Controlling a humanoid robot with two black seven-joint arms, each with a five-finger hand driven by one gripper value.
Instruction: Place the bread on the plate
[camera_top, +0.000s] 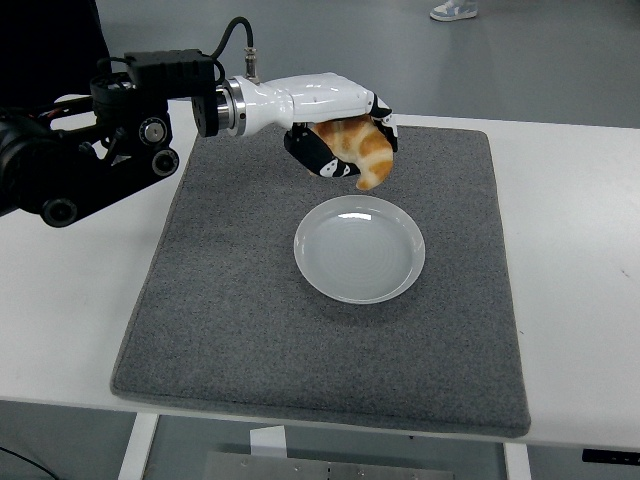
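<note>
Head view: the left robot hand (340, 135) reaches in from the left, its white shell on top and black fingers (318, 158) curled under, clasping the bread (362, 150), a golden croissant. The bread hangs in the air above the far part of the grey mat (250, 300), just beyond the far rim of the plate (359, 249), with its lower tip pointing down towards that rim but not touching it. The white plate sits near the middle of the mat with nothing in it. The mat lies flat on the white surface (580, 280). Nothing lies between the bread and the plate. The black arm (90, 170) crosses the surface's far left corner. A shoe (453, 10) shows on the floor at the top.
</note>
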